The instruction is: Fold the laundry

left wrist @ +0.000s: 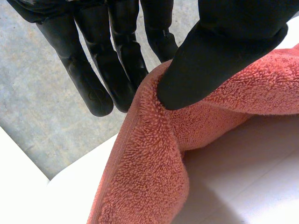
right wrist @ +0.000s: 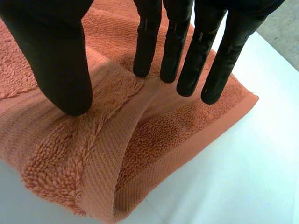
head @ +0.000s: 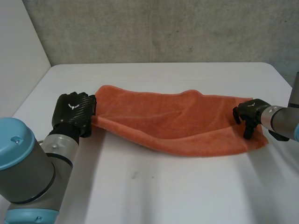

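Note:
An orange towel point(head: 177, 123) lies stretched across the white table point(head: 154, 191), doubled lengthwise. My left hand point(head: 72, 112) is at the towel's left end. In the left wrist view its thumb point(left wrist: 205, 60) pinches the towel's point(left wrist: 149, 177) edge against the fingers, and that end is lifted off the table. My right hand point(head: 247, 113) is at the towel's right end, near the corner. In the right wrist view its straight fingers point(right wrist: 187, 51) and thumb point(right wrist: 60, 60) rest on the towel point(right wrist: 140, 144), with a raised ridge of cloth between them.
A grey concrete wall point(head: 163, 28) runs behind the table's far edge. A white panel point(head: 18, 51) stands at the left. Bare tabletop lies in front of and behind the towel.

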